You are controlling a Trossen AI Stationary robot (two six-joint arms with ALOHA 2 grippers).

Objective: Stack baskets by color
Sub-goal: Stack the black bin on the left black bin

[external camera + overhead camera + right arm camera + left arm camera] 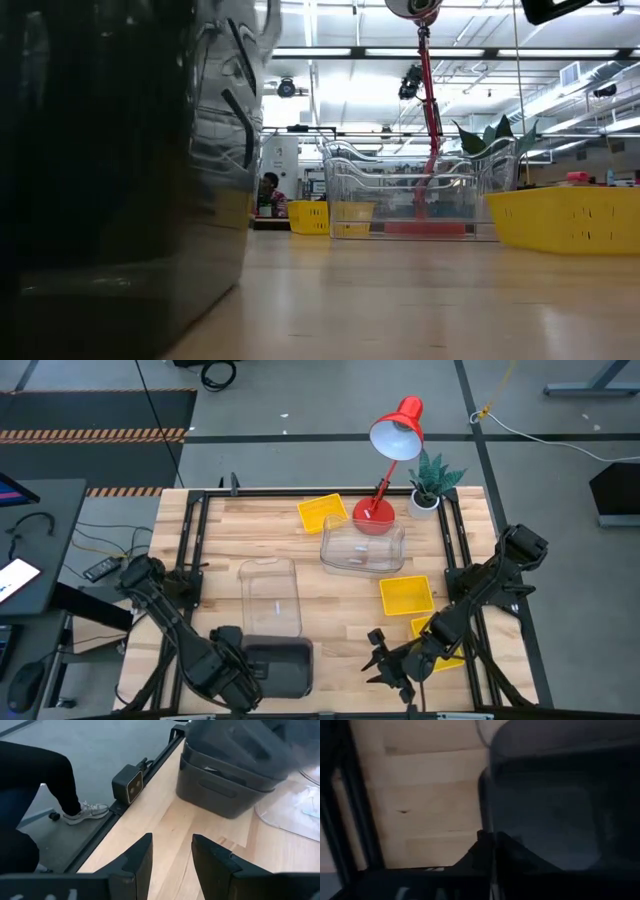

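Note:
Near the table's front edge, left of centre, stands a dark grey basket stack point(280, 665) point(220, 790). Another dark grey basket point(240, 742) sits tilted on top of it, and my left gripper point(240, 660) point(490, 845) is shut on that basket's left rim. My right gripper point(385, 660) point(172, 855) hovers open over bare wood to the right of the stack, with nothing between its fingers. One clear basket point(270, 595) rests on its bottom just behind the stack. Another clear basket point(362, 545) stands by the lamp. Yellow baskets point(322, 510) point(406, 595) point(442, 635) lie on the table's far and right parts. My left gripper holds the top dark grey basket by its left side wall point(487, 800), with one finger point(485, 845) at the wall's edge; the other finger is hidden by the dark plastic. The fingers come from above, pointing down. The basket sits tilted over the stack below it.
A red desk lamp point(395, 435) and a small potted plant point(430, 485) stand at the far right. A black frame point(190, 540) runs around the table, with a small camera point(127, 782) on its near rail. A person's leg and shoe point(85, 810) show beyond the edge.

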